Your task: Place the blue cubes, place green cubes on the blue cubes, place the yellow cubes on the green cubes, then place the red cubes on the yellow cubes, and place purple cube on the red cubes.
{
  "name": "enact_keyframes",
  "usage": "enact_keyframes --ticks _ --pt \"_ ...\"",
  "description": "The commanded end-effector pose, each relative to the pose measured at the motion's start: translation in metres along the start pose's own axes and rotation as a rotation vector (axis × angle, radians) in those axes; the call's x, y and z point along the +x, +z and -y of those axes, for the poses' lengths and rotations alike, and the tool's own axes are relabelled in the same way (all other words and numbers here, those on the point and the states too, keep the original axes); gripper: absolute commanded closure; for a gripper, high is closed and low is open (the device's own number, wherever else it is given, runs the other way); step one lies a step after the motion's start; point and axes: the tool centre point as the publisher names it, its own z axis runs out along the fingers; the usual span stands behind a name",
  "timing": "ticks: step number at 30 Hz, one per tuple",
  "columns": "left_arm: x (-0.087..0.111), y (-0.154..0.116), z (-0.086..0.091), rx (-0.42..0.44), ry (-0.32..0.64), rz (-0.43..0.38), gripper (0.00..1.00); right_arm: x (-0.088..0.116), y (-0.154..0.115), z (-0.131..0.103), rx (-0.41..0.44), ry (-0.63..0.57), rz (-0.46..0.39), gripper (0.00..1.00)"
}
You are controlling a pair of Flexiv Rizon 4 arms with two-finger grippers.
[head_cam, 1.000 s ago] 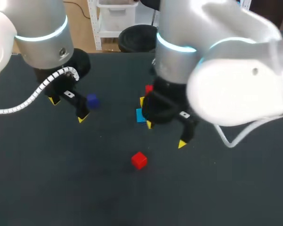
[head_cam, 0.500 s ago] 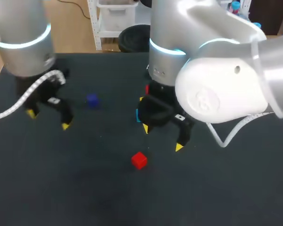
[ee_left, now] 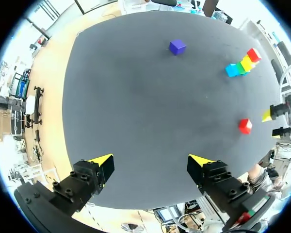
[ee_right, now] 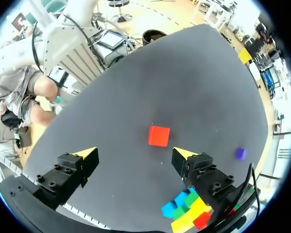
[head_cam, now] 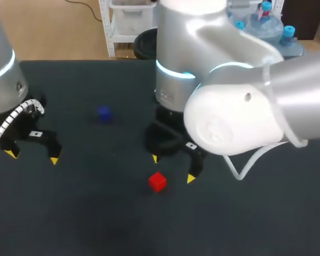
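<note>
Lying alone on the dark table (head_cam: 96,213), nearest the camera, is the loose red cube (head_cam: 157,182). The right gripper (head_cam: 172,169) hangs just above and behind it, fingers spread wide and holding nothing. From that wrist the cube sits just ahead of the fingertips, nearer the right-hand finger, touching neither finger. The left gripper (head_cam: 33,157) hangs at the table's left side, well apart from every cube, equally wide open and empty. Farther back, the purple cube (head_cam: 103,113) sits by itself between the two arms. Farthest, on the right arm's side, several blue, green and yellow cubes (ee_left: 247,63) and a second red cube (ee_left: 254,55) touch in a cluster. Stacked or side by side: cannot tell. Head view: the right arm hides this group.
</note>
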Motion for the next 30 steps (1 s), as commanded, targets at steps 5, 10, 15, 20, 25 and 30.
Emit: enact_keyframes --ticks 5,10,15,20,25,30 --pt "-0.002 0.001 0.0 0.001 0.002 -0.002 0.0 -0.008 0.024 0.009 -0.024 0.074 0.013 0.0" --pt "-0.002 0.001 0.0 0.001 0.002 -0.002 0.0 -0.011 0.033 0.007 -0.018 0.128 -0.048 0.0" --pt "-0.002 0.001 0.0 0.001 0.002 -0.002 0.0 -0.012 0.043 0.01 -0.01 0.155 -0.093 0.0" --pt "-0.002 0.001 0.0 0.001 0.002 -0.002 0.0 -0.013 0.051 0.012 -0.02 0.154 -0.089 0.0" --pt "-0.002 0.001 0.0 0.001 0.002 -0.002 0.0 -0.006 0.053 0.013 -0.021 0.166 -0.09 0.0" --pt "-0.002 0.001 0.0 0.001 0.002 -0.002 0.0 -0.004 0.052 0.017 -0.016 0.167 -0.094 0.0"
